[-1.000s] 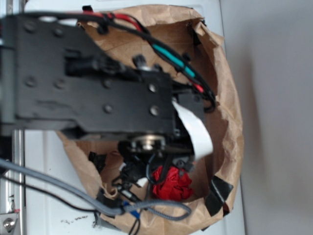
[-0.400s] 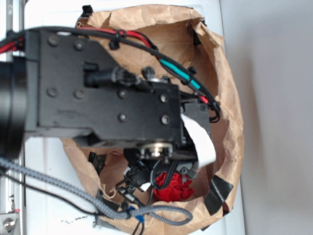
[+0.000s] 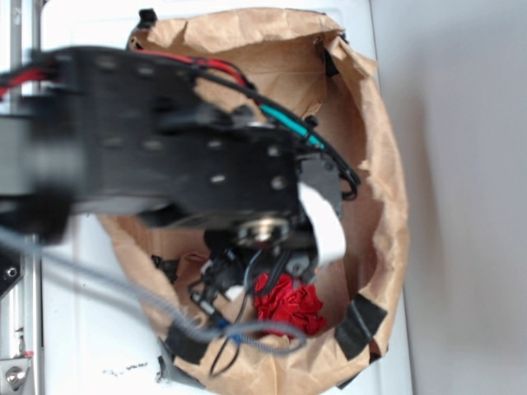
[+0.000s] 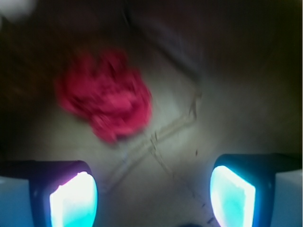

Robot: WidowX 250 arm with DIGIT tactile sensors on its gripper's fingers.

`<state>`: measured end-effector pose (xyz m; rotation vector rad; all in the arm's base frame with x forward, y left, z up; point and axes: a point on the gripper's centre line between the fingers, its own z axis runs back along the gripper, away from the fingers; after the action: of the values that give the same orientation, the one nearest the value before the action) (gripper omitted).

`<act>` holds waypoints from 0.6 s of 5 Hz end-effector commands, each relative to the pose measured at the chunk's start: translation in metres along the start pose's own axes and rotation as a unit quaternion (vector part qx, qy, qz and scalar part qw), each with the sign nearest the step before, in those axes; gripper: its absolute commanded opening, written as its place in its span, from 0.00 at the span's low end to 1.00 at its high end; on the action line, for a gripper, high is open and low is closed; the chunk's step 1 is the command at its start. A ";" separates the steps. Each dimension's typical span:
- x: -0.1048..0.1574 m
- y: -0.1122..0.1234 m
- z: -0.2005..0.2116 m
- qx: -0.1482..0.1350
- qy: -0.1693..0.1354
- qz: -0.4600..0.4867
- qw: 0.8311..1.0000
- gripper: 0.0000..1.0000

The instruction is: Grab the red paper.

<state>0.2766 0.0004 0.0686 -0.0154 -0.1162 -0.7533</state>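
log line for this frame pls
phase: approach | gripper: open, empty | red paper: on floor of brown paper bag, ahead and left of the fingers, untouched | wrist view blurred

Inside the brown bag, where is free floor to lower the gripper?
In the wrist view, the creased brown paper bag floor lies bare right of and below the crumpled red paper, up to the open gripper. The exterior view is crowded: arm and cables cover the bag's left half.

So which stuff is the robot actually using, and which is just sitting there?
For the job:
- the red paper
- the gripper, jaws open, not touching the paper

Just there:
- the brown paper bag holding the paper
- the black tape patches on the bag
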 end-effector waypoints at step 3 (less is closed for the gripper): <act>0.063 -0.047 0.006 -0.034 -0.091 -0.180 0.979 1.00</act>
<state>0.2902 -0.0606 0.0575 -0.1587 -0.2093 -1.0719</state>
